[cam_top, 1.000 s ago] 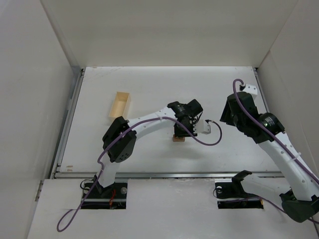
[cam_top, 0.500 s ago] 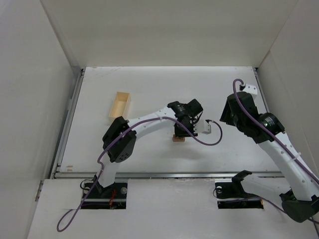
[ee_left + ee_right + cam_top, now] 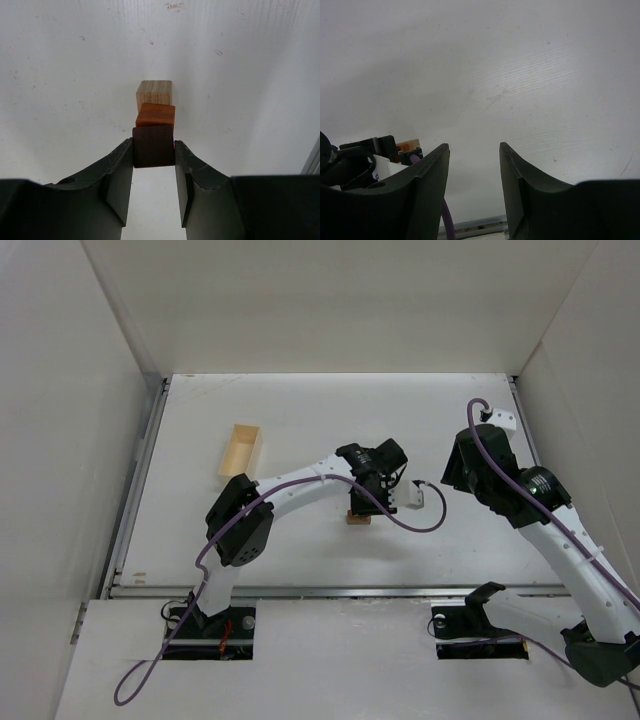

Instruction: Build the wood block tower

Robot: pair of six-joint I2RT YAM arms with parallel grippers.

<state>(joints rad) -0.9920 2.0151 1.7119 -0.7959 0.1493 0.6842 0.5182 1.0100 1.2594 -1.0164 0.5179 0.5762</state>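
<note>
In the left wrist view my left gripper (image 3: 154,147) is shut on a dark brown cube (image 3: 153,146), one fingertip on each side. The cube sits atop a reddish-orange cube (image 3: 155,115), which rests on a light tan block (image 3: 153,92); together they make a small upright stack on the white table. In the top view the stack (image 3: 357,519) shows just below my left gripper (image 3: 362,504), mostly hidden by it. My right gripper (image 3: 474,150) is open and empty, held above bare table to the right, and a bit of the stack (image 3: 409,145) shows at its left.
A pale wooden tray (image 3: 240,452) lies at the left back of the table. White walls enclose the table on three sides. A purple cable (image 3: 425,518) loops beside the left wrist. A metal rail (image 3: 330,592) runs along the near edge.
</note>
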